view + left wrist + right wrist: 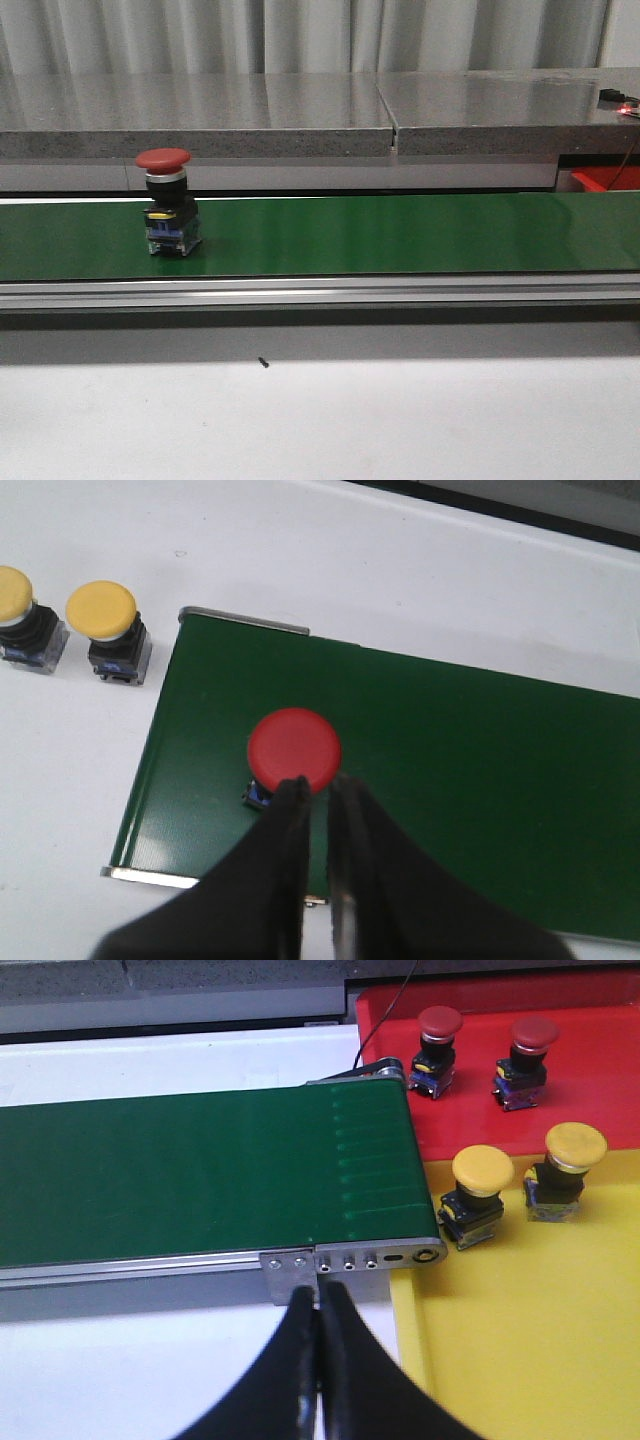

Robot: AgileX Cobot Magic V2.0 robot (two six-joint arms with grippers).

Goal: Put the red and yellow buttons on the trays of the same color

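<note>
A red button (164,201) stands upright near the left end of the green conveyor belt (400,235), the left pincer (318,790) hovering well clear of it, nearly clenched and grasping nothing. The right pincer (318,1305) hangs clenched beside the belt's other end, near two red buttons (438,1050) on the red tray (590,1100) and two yellow buttons (480,1195) on the yellow tray (530,1340).

Both arms end in smooth, matte black fingers (285,825) tapering to narrow tips.
</note>
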